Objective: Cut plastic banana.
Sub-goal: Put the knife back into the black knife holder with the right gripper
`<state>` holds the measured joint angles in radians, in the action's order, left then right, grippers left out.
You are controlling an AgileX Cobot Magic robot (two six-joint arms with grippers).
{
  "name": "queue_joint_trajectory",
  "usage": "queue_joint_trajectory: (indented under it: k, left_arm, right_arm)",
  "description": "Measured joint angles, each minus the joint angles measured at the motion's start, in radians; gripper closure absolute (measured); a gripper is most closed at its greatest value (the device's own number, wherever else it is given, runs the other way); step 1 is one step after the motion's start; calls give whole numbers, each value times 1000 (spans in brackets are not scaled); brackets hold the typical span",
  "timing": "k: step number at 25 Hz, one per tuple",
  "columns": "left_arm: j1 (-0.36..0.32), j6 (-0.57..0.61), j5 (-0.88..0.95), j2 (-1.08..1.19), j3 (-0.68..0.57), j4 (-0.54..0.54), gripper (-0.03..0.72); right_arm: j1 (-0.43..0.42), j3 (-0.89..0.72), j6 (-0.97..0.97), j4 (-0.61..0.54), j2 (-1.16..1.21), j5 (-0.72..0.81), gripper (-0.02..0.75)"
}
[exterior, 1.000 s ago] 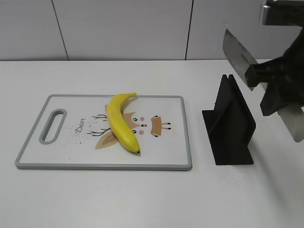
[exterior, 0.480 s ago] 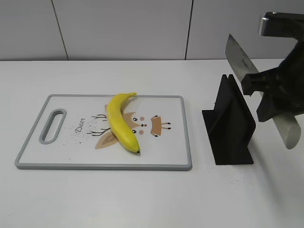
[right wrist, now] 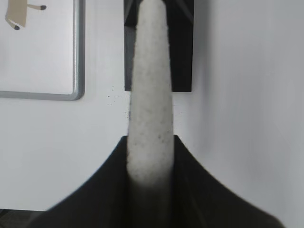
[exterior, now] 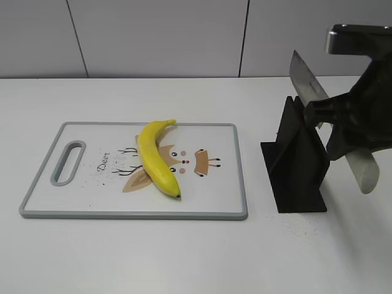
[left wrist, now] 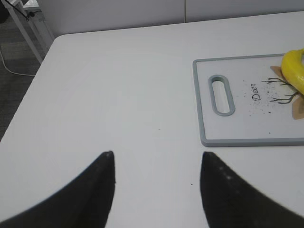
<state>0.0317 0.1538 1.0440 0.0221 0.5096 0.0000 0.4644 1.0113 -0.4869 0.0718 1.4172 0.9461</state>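
Observation:
The plastic banana (exterior: 154,158) lies whole on the white cutting board (exterior: 92,199), stem toward the back. It also shows at the right edge of the left wrist view (left wrist: 295,70). My right gripper (exterior: 343,122) is shut on the pale handle (right wrist: 149,95) of a knife. The knife's blade (exterior: 304,76) points up and left, just above the black knife stand (exterior: 297,165). My left gripper (left wrist: 156,156) is open and empty over bare table, left of the board (left wrist: 237,141). It is out of the exterior view.
The black knife stand (right wrist: 183,47) stands right of the board's rim (right wrist: 79,71). The board has a handle slot (exterior: 67,162) at its left end. A wall runs along the table's back edge. The table's left edge (left wrist: 28,85) drops to the floor.
My right gripper has moved left and a little down with the knife, bringing the blade closer to the top of the stand. The banana and board have not moved.

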Motion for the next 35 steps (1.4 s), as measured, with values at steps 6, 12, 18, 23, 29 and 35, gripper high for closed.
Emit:
queue_joint_trajectory:
  k: [6, 12, 18, 23, 29, 35]
  left_arm:
    - [0, 0, 0, 0, 0, 0, 150]
    - [0, 0, 0, 0, 0, 0, 174]
    - [0, 0, 0, 0, 0, 0, 190]
    - [0, 0, 0, 0, 0, 0, 192]
    - [0, 0, 0, 0, 0, 0, 196]
    - [0, 0, 0, 0, 0, 0, 198]
  right_arm:
    - [0, -1, 0, 3, 76, -3, 558]
    - [0, -1, 0, 5, 138, -16, 558]
    - [0, -1, 11, 6, 141, -38, 538]
    - [0, -1, 29, 8, 141, -54, 186]
    - [0, -1, 62, 4, 103, -52, 101]
    - [0, -1, 216, -50, -76, -1, 109]
